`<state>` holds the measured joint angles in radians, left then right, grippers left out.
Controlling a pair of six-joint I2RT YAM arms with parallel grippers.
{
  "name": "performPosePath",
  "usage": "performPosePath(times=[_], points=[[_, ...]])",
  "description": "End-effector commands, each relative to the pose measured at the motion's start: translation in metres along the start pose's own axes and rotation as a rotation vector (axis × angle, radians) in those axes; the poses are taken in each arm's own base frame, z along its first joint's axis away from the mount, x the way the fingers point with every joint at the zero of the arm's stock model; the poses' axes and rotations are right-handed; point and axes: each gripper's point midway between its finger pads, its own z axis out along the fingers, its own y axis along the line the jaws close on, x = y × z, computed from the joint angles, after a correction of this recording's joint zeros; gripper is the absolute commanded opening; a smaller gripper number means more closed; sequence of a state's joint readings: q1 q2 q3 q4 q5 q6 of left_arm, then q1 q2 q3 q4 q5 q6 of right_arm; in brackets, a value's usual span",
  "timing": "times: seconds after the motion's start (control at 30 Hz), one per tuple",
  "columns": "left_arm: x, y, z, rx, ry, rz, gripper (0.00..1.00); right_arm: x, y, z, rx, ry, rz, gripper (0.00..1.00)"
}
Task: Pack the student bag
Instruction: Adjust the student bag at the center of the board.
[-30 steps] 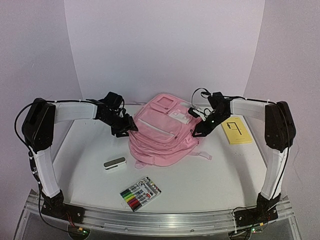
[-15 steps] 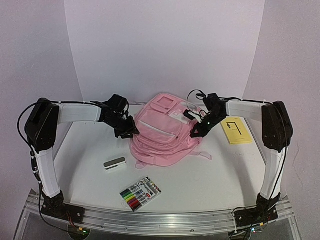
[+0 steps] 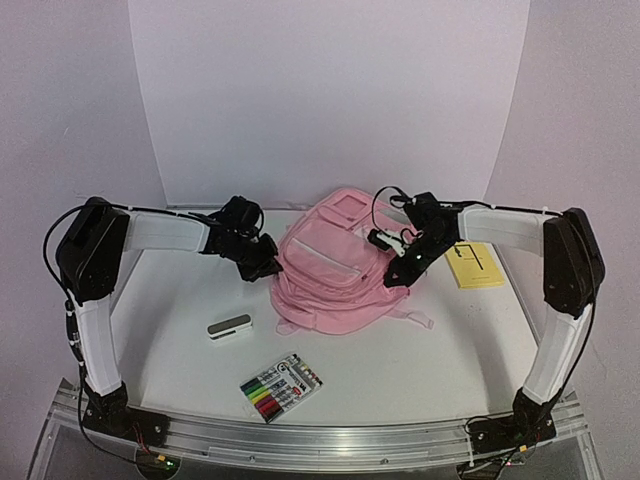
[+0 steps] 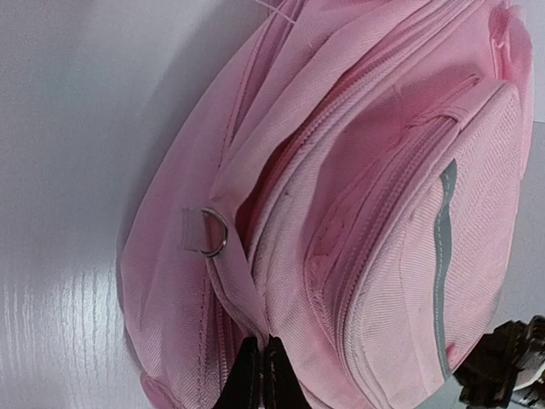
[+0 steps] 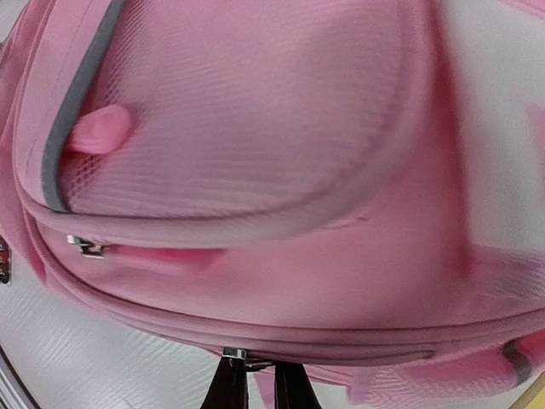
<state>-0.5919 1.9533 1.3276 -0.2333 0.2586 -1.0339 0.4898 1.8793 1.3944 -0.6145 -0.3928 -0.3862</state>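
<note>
Lying mid-way across the tabletop (image 3: 170,310), the pink bag (image 3: 335,270) has a claw at each side. Its side seam is pinched in the left claw (image 3: 268,268). The right claw (image 3: 395,278) grips a zip pull (image 5: 235,353). Best to anchor the seam firmly and draw along the zip line.

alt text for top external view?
A pink bag lies in the middle, the left gripper and right gripper at its opposite sides. Nearer the camera sit a marker pack and a small white box; a yellow pad lies at right.
</note>
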Motion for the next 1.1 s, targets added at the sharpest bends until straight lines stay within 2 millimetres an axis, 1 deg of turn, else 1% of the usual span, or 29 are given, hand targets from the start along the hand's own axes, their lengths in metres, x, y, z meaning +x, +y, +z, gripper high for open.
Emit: performPosePath(times=[0.0,0.03,0.1,0.13,0.17,0.2,0.27,0.33,0.5,0.6,0.63,0.7,0.8,0.87,0.9,0.93,1.0,1.07], points=[[-0.006,-0.033,0.005,0.155,-0.049,-0.051,0.00,-0.009,0.029,0.014,-0.040,-0.015,0.035,0.00],[-0.006,-0.034,0.005,0.161,-0.055,-0.055,0.00,-0.012,0.024,0.018,-0.026,-0.013,0.041,0.00],[-0.006,-0.030,0.005,0.153,-0.063,-0.065,0.00,-0.030,0.018,0.018,-0.009,-0.044,0.043,0.00],[-0.008,-0.032,0.004,0.169,-0.078,-0.070,0.00,-0.038,0.018,0.018,-0.021,-0.060,0.050,0.00],[-0.010,-0.033,0.004,0.176,-0.086,-0.076,0.00,-0.053,0.021,0.014,-0.036,-0.092,0.052,0.00],[-0.011,-0.035,0.005,0.182,-0.090,-0.077,0.00,-0.064,0.026,0.013,-0.051,-0.112,0.052,0.00],[-0.014,-0.040,0.008,0.191,-0.094,-0.075,0.00,-0.081,0.043,0.010,-0.083,-0.140,0.040,0.00],[-0.016,-0.042,0.010,0.194,-0.095,-0.075,0.00,-0.085,0.063,0.007,-0.121,-0.148,0.035,0.00],[-0.024,-0.044,0.009,0.200,-0.134,-0.089,0.00,-0.067,0.117,0.009,-0.214,-0.120,0.037,0.00],[-0.028,-0.042,0.011,0.188,-0.153,-0.091,0.00,-0.060,0.144,0.014,-0.247,-0.106,0.015,0.00],[-0.030,-0.041,0.011,0.187,-0.159,-0.088,0.00,-0.062,0.152,0.017,-0.255,-0.110,0.009,0.00],[-0.032,-0.040,0.014,0.176,-0.162,-0.076,0.00,-0.074,0.159,0.018,-0.264,-0.141,0.020,0.00],[-0.038,-0.042,0.015,0.165,-0.164,-0.050,0.00,-0.107,0.163,0.012,-0.295,-0.207,0.071,0.01],[-0.043,-0.042,0.009,0.139,-0.161,-0.011,0.01,-0.121,0.163,0.005,-0.296,-0.237,0.055,0.11],[-0.046,-0.046,0.003,0.137,-0.164,0.010,0.08,-0.123,0.163,-0.001,-0.291,-0.251,0.031,0.15],[-0.047,-0.046,-0.003,0.116,-0.160,0.042,0.17,-0.123,0.160,-0.008,-0.285,-0.260,0.010,0.19],[-0.048,-0.046,-0.020,0.072,-0.168,0.098,0.33,-0.118,0.152,-0.026,-0.280,-0.272,-0.025,0.29],[-0.046,-0.046,-0.042,0.043,-0.186,0.143,0.44,-0.110,0.143,-0.043,-0.275,-0.266,-0.046,0.37]])
